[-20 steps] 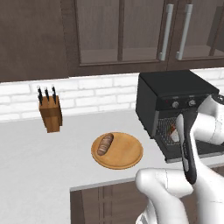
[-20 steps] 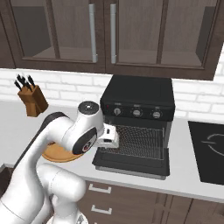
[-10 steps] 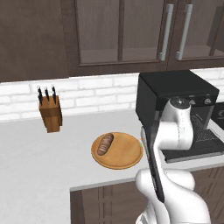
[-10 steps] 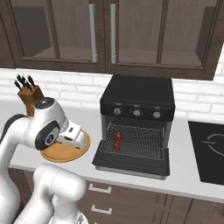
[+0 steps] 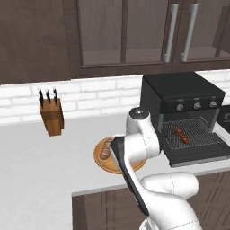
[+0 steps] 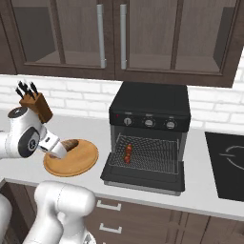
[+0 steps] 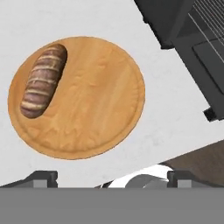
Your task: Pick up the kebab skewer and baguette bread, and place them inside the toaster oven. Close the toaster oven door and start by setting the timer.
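The baguette bread (image 7: 43, 81) lies on the left side of a round wooden plate (image 7: 100, 118), also seen as the loaf (image 6: 71, 144) on the plate (image 6: 78, 162) in the right base view. My gripper (image 7: 112, 178) hovers above the plate, open, its fingertips (image 7: 41, 176) wide apart with nothing between them. The black toaster oven (image 6: 150, 107) stands right of the plate, and its door (image 6: 143, 177) is folded down flat. The kebab skewer (image 6: 128, 152) rests on the wire rack inside, and shows as the skewer (image 5: 181, 134) in the left base view.
A wooden knife block (image 5: 50, 116) stands by the brick wall at the back left. A black cooktop (image 6: 229, 162) lies right of the oven. Dark cabinets hang overhead. The oven door's corner (image 7: 192, 39) reaches into the hand view's upper right.
The arm has swung left from the oven's open front to above the wooden plate. The skewer stays on the rack. The jaws have stayed open.
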Available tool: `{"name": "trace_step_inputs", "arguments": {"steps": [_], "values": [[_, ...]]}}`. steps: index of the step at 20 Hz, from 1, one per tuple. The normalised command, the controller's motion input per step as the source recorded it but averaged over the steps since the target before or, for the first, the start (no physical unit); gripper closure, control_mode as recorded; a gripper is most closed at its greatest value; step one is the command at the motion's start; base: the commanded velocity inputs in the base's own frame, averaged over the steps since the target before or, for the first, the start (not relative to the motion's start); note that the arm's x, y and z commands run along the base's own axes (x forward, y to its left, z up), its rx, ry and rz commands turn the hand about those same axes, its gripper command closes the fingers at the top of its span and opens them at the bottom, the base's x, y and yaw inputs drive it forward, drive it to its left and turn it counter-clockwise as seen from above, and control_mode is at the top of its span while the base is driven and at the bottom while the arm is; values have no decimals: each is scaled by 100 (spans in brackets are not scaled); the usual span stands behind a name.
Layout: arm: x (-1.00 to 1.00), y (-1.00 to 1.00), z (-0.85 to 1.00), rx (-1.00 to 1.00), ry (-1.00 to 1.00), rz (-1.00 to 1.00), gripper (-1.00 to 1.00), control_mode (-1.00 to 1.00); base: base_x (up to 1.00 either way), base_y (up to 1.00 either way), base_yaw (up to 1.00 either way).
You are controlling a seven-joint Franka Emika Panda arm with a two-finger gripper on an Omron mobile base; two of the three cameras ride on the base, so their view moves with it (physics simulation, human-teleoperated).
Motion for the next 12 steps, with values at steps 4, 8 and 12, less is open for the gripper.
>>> {"name": "trace_step_inputs", "arguments": {"steps": [4, 8, 12], "values": [[52, 100, -46, 0, 0, -11, -100, -100, 0, 0, 0], [63, 52, -42, 2, 2, -2, -100, -100, 0, 0, 0], [75, 31, -24, 4, 6, 0, -100, -100, 0, 0, 0]]}}
